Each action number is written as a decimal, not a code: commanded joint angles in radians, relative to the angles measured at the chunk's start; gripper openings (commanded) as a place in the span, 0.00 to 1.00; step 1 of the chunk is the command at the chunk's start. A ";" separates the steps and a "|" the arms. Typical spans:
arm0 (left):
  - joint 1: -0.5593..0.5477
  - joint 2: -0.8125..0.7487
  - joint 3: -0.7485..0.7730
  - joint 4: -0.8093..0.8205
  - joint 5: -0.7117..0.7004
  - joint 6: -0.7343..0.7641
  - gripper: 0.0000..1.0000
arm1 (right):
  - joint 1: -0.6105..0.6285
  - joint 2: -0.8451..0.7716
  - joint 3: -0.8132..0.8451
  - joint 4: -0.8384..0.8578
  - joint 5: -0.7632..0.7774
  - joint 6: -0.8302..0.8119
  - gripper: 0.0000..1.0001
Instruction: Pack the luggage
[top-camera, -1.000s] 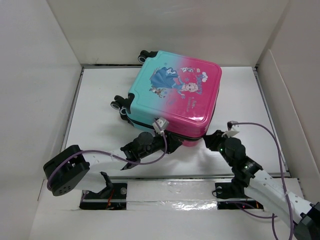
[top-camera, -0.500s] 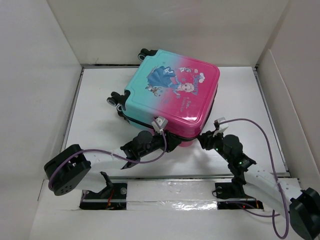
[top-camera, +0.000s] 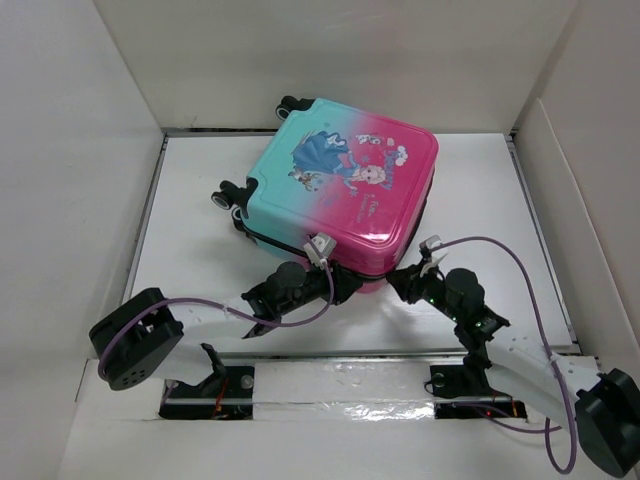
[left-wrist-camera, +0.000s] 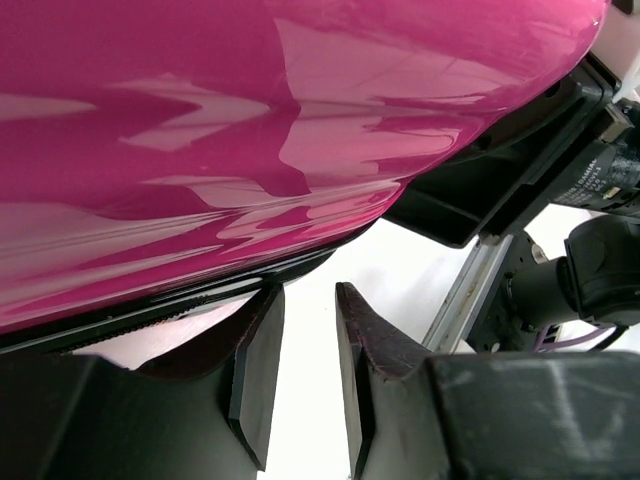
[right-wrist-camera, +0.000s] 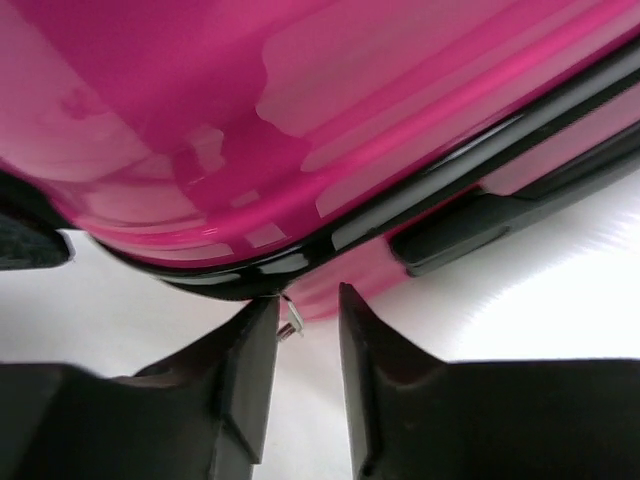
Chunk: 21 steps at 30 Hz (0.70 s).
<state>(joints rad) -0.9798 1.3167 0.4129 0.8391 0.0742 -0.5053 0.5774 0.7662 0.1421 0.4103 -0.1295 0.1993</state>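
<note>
The luggage (top-camera: 345, 185) is a closed pink-to-teal hard-shell suitcase with a princess print, lying flat on the white table with its black wheels (top-camera: 225, 198) at the left. My left gripper (top-camera: 347, 286) is at its near pink edge. In the left wrist view its jaws (left-wrist-camera: 305, 300) stand a little apart and empty, just under the black zip trim (left-wrist-camera: 150, 312) of the shell (left-wrist-camera: 250, 120). My right gripper (top-camera: 399, 282) is at the near right corner. Its jaws (right-wrist-camera: 303, 300) are slightly apart, with a small silver zip pull (right-wrist-camera: 290, 322) between them, below the shell (right-wrist-camera: 300, 100).
White walls (top-camera: 70, 170) close in the table on the left, back and right. A metal rail (top-camera: 400, 355) runs along the near edge by the arm bases. A black side handle (right-wrist-camera: 470, 235) lies on the suitcase's edge right of my right gripper.
The suitcase has slid and turned slightly towards the back left. My right gripper has moved left to the suitcase's near right corner. The left gripper has hardly moved.
</note>
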 joint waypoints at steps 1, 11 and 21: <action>0.004 0.022 0.041 0.029 -0.025 0.001 0.24 | 0.007 0.034 0.033 0.222 -0.064 0.003 0.30; 0.004 0.058 0.079 0.031 -0.114 0.001 0.23 | 0.097 0.009 0.017 0.198 -0.053 0.098 0.00; 0.056 0.142 0.197 0.040 -0.130 -0.015 0.22 | 0.476 -0.119 0.157 -0.293 0.191 0.250 0.00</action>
<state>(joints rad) -0.9730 1.4155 0.5114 0.8131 0.0456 -0.5381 0.9142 0.6613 0.1902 0.2249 0.1635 0.3748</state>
